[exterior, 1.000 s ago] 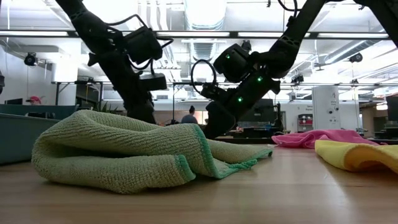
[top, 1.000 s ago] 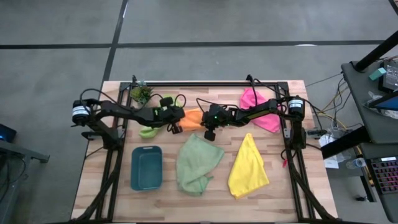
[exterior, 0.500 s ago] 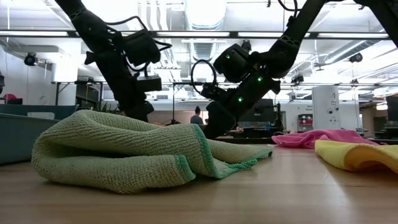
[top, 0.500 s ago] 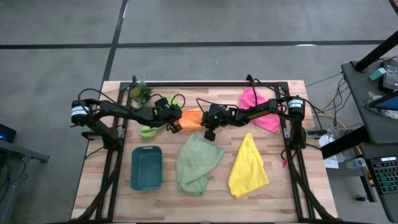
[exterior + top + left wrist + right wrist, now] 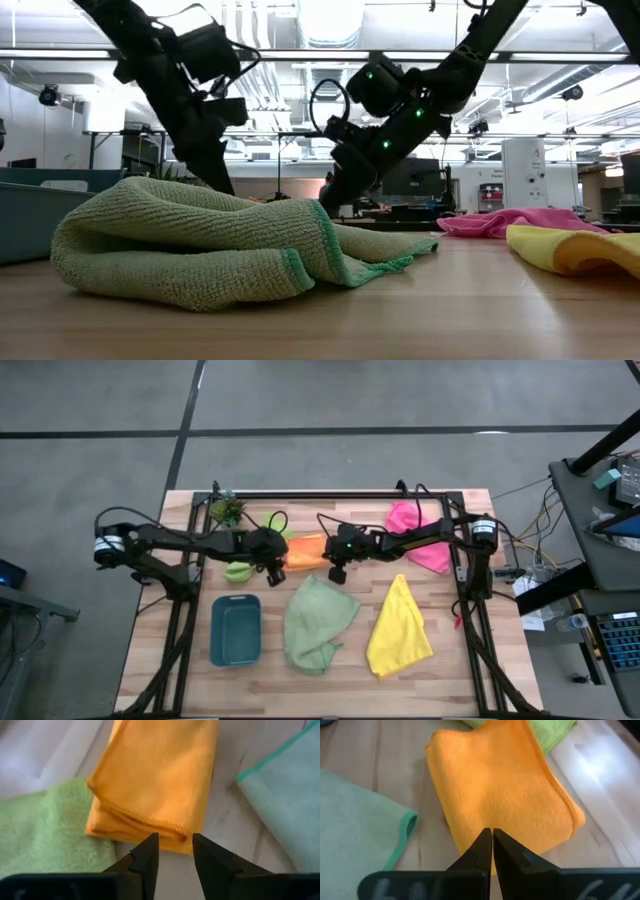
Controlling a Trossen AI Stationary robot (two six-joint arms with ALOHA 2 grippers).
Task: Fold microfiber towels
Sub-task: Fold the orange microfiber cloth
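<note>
A pale sage green towel [image 5: 215,240], edged in darker green, lies heaped in loose folds across the wooden table [image 5: 450,310]. Behind it two dark robot arms slant down from above, their tips hidden behind the cloth (small green lights glow on the one nearer the middle). At the far right the pink towel [image 5: 500,222] lies flat beyond the yellow towel [image 5: 575,248]. A teal tray [image 5: 25,222] stands at the left edge, with a workshop room beyond.
</note>
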